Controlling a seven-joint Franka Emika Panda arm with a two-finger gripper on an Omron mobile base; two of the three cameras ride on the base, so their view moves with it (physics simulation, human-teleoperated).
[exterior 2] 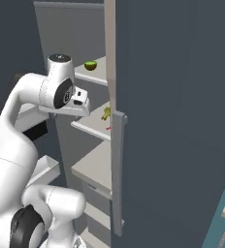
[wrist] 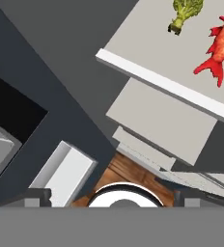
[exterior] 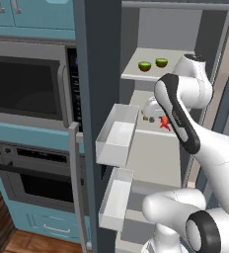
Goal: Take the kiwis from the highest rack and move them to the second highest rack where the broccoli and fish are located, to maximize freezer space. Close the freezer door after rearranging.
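Note:
Two green kiwis (exterior: 144, 65) (exterior: 161, 62) lie on the highest rack (exterior: 134, 75); one kiwi (exterior 2: 90, 65) also appears in the right base view. One level lower, the second highest rack (wrist: 147, 43) holds the broccoli (wrist: 184, 13) and the red fish (wrist: 219, 44), side by side. My gripper (exterior: 151, 109) hangs in front of that second rack, below the kiwis, pointing down. In the hand view its fingertips (wrist: 36, 197) stand far apart with nothing between them. The freezer door (exterior: 97, 99) is swung open on the left.
Two pale tray bins (exterior: 117, 134) (exterior: 115, 198) jut from the door's inner face. Teal cabinets with a microwave (exterior: 25, 86) and oven (exterior: 32, 173) stand further left. A dark slab with a long grey handle (exterior 2: 117, 169) borders the opening on the right. Lower shelves (wrist: 160, 118) sit beneath.

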